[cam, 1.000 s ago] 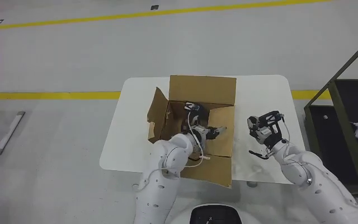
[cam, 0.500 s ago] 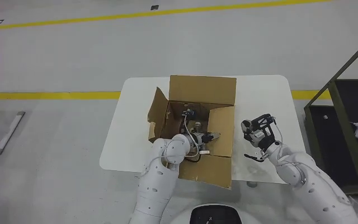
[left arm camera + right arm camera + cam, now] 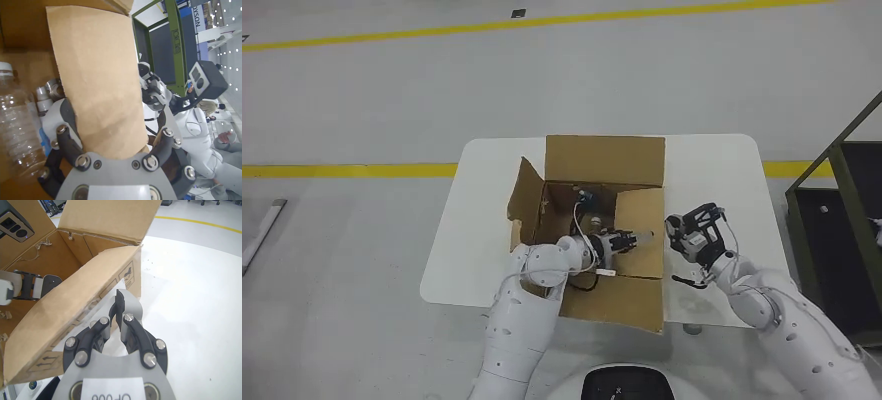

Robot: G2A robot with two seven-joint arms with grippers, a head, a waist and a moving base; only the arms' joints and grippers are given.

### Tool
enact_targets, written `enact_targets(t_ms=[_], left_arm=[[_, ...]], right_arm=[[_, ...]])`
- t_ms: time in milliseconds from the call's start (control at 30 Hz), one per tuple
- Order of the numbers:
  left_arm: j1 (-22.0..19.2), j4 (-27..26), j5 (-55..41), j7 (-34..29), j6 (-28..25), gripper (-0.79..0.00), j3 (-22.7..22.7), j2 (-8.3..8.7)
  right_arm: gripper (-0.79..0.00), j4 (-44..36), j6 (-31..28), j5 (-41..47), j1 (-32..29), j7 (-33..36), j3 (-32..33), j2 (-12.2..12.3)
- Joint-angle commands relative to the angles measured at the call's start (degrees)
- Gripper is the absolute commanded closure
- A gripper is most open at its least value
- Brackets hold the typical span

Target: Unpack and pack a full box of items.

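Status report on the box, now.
Left gripper open, astride the side flap leaning in over the box. Right gripper shut, empty, outside that flap above the table. Clear bottle inside, untouched.

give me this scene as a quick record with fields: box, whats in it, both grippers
box: cardboard box, flaps open, standing on the white table
contents seen: clear plastic bottle with a white cap; metal fitting beside it
left gripper: open, one finger on each side of the box's side flap
right gripper: shut, holding nothing, over the table just outside that flap
task state: the bottle and fitting lie inside the box
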Motion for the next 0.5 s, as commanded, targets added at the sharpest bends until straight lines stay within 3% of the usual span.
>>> enact_targets(t_ms=[0,100,133,200,233,267,467], left_arm=[[0.12,-0.81,-2.97,-0.17,0.46,-0.785,-0.37,0.06],[0.10,-2.71,-3.67,-0.59,0.11,-0.785,-0.31,0.36],[0.12,-3.48,-4.04,-0.72,-0.05,-0.785,-0.26,0.44],[0.24,-4.99,-4.44,-0.68,-0.49,-0.785,-0.06,0.62],[0.32,-5.64,-4.85,-0.70,-0.50,-0.785,0.11,0.67],[0.27,-6.43,-5.38,-0.75,-0.56,-0.785,0.39,0.70],[-2.01,-10.09,-4.06,-1.27,-4.59,-0.785,5.72,0.59]], right_arm=[[0.000,0.09,0.02,0.02,0.23,0.07,-0.11,-0.07],[0.000,0.03,0.03,0.09,0.40,-0.01,-0.18,-0.16],[-0.092,-0.07,0.17,0.08,0.45,0.00,-0.12,-0.17],[-0.292,-0.42,0.90,0.09,0.37,-0.10,0.27,-0.18],[-0.474,-0.64,1.39,0.38,0.15,-0.08,0.60,-0.18],[-0.785,-0.93,2.17,0.92,-0.08,-0.10,1.25,-0.15],[-0.785,-4.37,2.83,10.92,-3.02,0.73,8.40,0.36]])
